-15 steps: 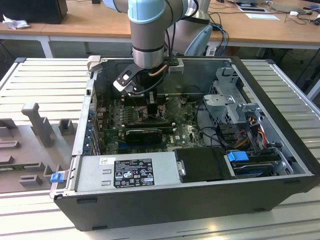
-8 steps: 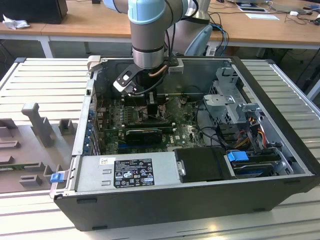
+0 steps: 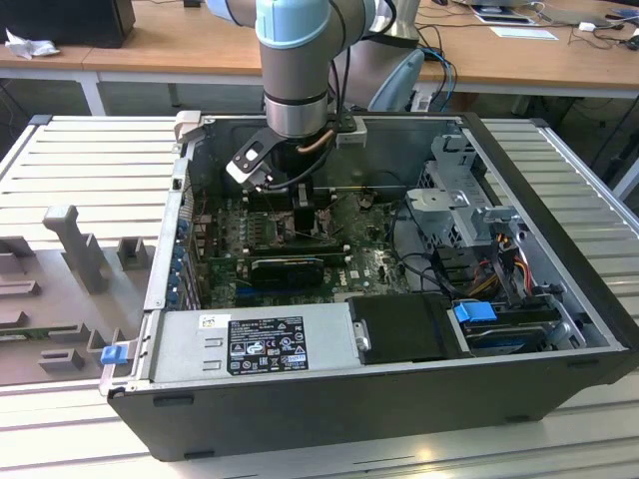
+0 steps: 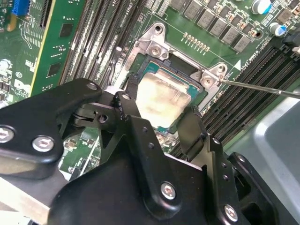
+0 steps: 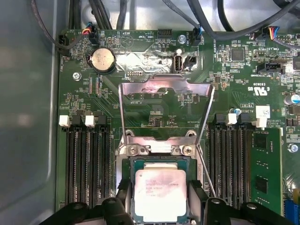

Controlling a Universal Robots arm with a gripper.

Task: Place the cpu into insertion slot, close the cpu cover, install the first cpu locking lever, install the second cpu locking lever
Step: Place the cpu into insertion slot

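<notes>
In the exterior view, a pale blue robot arm (image 3: pixel 295 80) reaches down from the upper middle of the frame into an open computer case (image 3: pixel 399 399). Its gripper (image 3: pixel 300 205) hangs over the green circuit board (image 3: pixel 369 264) near the centre of the case. In the second wrist view, we look past the black gripper (image 4: pixel 161 104) at the cpu (image 4: pixel 161 93), a thin square chip with a pale silver face. It lies level inside the insertion slot (image 4: pixel 176 69). The two fingers (image 4: pixel 132 93) stand open at opposite edges of the chip, so we read the claw as not pinching it. A thin locking lever (image 4: pixel 262 87) stands free beside the socket, and rows of memory slots (image 4: pixel 103 37) run alongside. In the first wrist view, the cpu (image 5: pixel 161 194) sits square within the slot's dark rim between the fingertips (image 5: pixel 125 190). The cpu cover (image 5: pixel 164 86), a silver frame with a large window, stands raised off the socket and is not yet closed. We judge the chip light, thin and stiff, yet fragile, as is the pin field beneath it. Its bare side edges look like the place to hold it, not its face, and it wants keeping level.
</notes>
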